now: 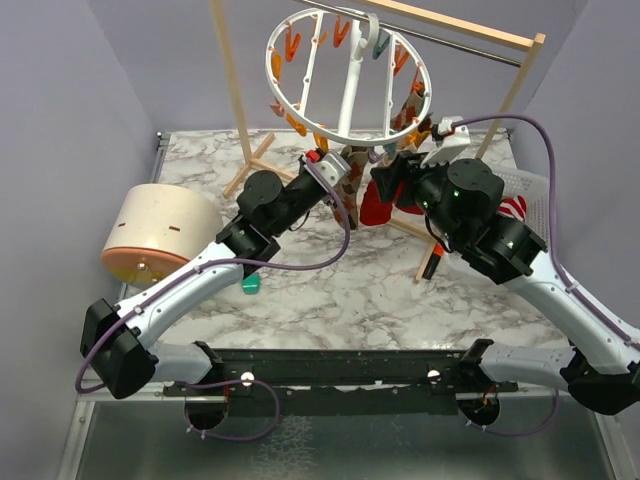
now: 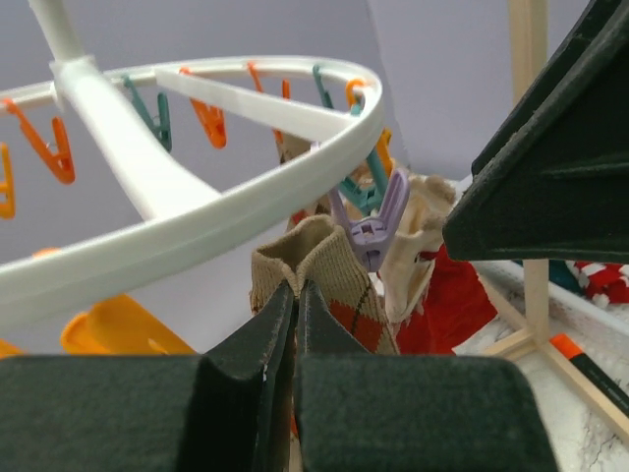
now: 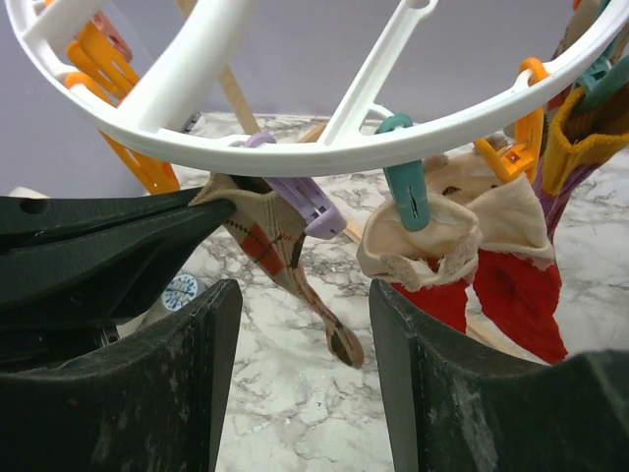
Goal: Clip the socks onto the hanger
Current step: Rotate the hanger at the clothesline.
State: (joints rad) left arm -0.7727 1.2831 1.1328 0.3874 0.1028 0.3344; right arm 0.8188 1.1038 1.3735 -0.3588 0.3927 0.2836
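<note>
The white ring hanger [image 1: 350, 95] hangs from the wooden rack, with orange and teal clips around its rim. A brown patterned sock [image 3: 280, 246] hangs under the ring, and a purple clip [image 3: 300, 202] hangs beside its cuff. My left gripper [image 2: 293, 295] is shut on that cuff right beside the clip, and it also shows in the top view [image 1: 335, 185]. My right gripper [image 3: 300, 324] is open and empty, just below the ring and facing the sock. A red sock with a tan cuff [image 3: 442, 236] hangs from a teal clip [image 3: 408, 187].
The wooden rack frame [image 1: 235, 100] stands around the hanger. A round tan basket [image 1: 160, 235] lies at the left. A loose teal clip [image 1: 250, 285] lies on the marble, and a black-and-orange strip is on the rack's wooden foot. A red-white striped sock [image 1: 512, 208] lies in a white basket at the right.
</note>
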